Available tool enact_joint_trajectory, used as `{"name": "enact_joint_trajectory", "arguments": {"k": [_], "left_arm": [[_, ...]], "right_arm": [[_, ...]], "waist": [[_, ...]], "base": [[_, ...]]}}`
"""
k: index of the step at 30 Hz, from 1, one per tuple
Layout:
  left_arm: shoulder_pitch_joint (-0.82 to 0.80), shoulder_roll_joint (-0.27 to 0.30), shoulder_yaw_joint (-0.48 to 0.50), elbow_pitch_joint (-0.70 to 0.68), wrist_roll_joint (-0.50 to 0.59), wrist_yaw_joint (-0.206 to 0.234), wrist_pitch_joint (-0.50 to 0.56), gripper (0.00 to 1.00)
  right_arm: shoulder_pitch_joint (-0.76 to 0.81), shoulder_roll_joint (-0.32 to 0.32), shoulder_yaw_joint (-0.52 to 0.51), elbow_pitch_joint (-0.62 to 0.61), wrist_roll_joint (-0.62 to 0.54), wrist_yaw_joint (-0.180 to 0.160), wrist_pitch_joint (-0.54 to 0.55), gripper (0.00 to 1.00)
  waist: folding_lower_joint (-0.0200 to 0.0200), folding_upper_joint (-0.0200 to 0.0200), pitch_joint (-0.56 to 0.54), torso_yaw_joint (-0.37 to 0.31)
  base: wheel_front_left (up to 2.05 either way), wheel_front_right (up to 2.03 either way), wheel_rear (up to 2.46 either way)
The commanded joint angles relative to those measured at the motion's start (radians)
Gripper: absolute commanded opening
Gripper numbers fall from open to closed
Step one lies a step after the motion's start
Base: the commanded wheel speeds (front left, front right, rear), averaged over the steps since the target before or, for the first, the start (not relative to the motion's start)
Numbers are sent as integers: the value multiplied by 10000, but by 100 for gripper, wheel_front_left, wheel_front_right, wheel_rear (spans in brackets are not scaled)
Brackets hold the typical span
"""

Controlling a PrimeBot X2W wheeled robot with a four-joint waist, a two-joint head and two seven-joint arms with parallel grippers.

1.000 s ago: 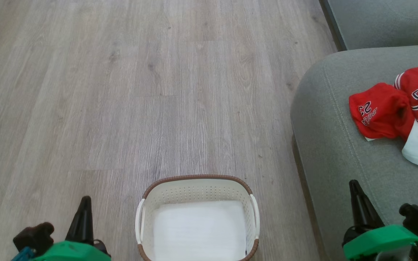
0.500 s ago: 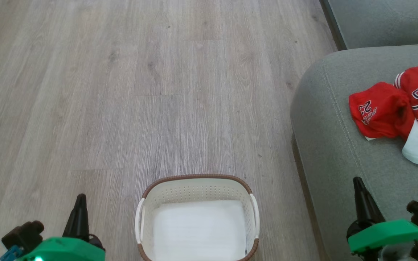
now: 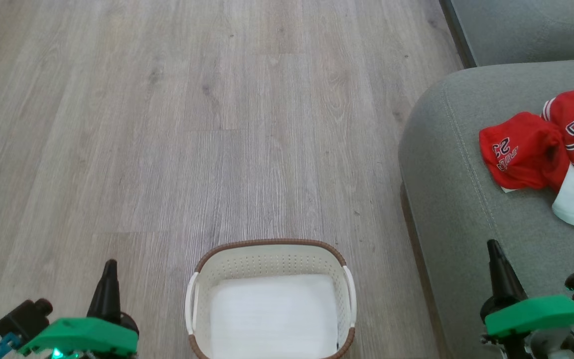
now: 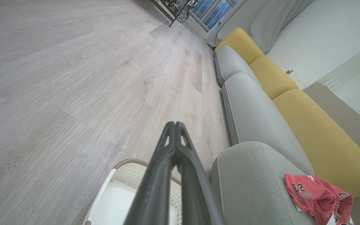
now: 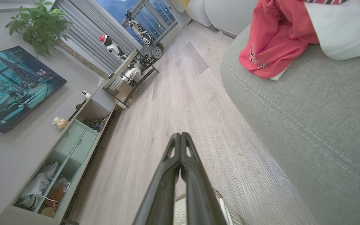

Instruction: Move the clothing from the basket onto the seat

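I see left gripper point(image 3: 109, 267) fingers together, empty, left of basket point(image 3: 267, 243); right gripper point(image 3: 493, 249) same, beside seat point(image 3: 456, 209); clothing point(image 3: 523, 152) on seat, far right; liner sheet point(image 3: 274, 314) flat in basket. Risk: I mistake liner for garment, drag it out.

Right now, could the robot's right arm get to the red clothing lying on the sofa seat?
Probably yes. Only bare seat lies between the right arm's shut jaws and the clothing, nothing standing in the way; the jaws would need to open first.
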Motion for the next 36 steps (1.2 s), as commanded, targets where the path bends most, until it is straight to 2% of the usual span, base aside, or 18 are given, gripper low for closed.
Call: {"name": "enact_joint_trajectory", "arguments": {"k": [1,36], "left_arm": [[-585,23,305,-259,-288,-48,72,0],[-1155,-144,770,-107,-3956,-268,1050,0]], "right_arm": [[-578,-52,-14,-266,297,0,68,0],[-1109,151,-404,23,3738,-1,1037,0]], "waist": [[0,0,3,-1],[0,0,71,-21]], "base": [[0,0,0],[0,0,0]]}}
